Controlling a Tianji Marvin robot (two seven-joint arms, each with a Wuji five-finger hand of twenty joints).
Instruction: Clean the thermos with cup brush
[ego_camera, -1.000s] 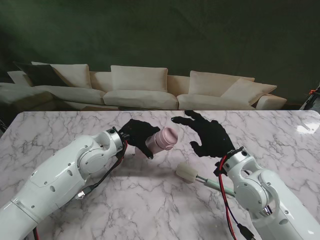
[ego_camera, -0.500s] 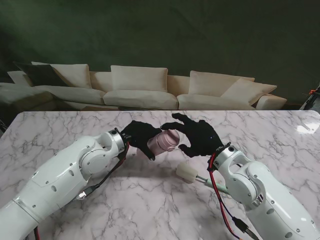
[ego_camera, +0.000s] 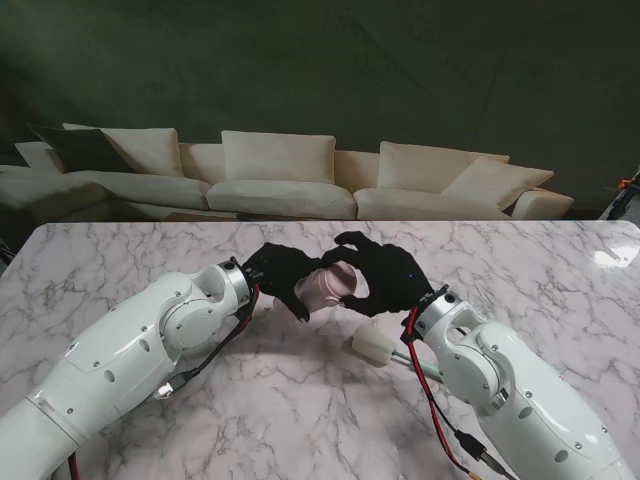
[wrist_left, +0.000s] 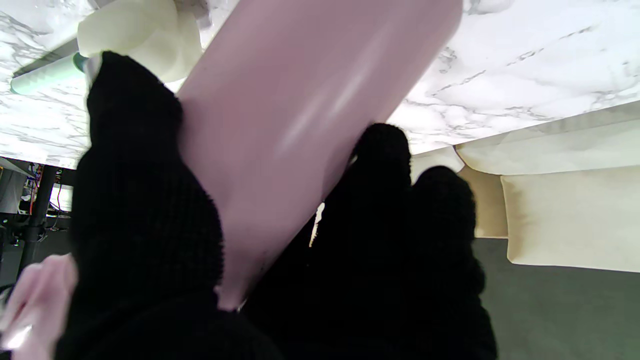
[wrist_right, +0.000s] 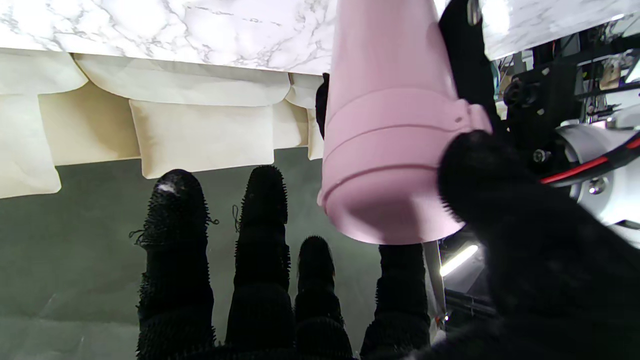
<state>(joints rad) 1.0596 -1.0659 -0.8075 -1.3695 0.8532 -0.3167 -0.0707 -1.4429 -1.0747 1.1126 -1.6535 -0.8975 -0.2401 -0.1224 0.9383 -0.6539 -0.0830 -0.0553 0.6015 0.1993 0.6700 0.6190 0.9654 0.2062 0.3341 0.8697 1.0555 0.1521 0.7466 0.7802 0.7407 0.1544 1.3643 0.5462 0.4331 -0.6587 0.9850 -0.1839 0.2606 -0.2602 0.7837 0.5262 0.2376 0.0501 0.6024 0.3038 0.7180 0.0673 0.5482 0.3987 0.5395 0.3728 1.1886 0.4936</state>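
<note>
Now the right hand (ego_camera: 382, 277), which a second ago hovered spread and apart from the thermos (ego_camera: 324, 287), has closed in on its lidded end: thumb on the lid's side, the other fingers (wrist_right: 262, 225) still straight (no real grasp yet). The left hand (ego_camera: 278, 272) holds the pink body clamped, lifted off the marble table (ego_camera: 300, 400). Probably the lid comes off next. The cup brush (ego_camera: 378, 346) lies untouched near the right arm. No brand or writing is readable anywhere.

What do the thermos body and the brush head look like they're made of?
Thermos: smooth pink satin shell with soft highlight streaks, probably coated metal, possibly plastic. Brush head: cream, matte, rounded block, looks like sponge foam, on a pale green handle.
</note>
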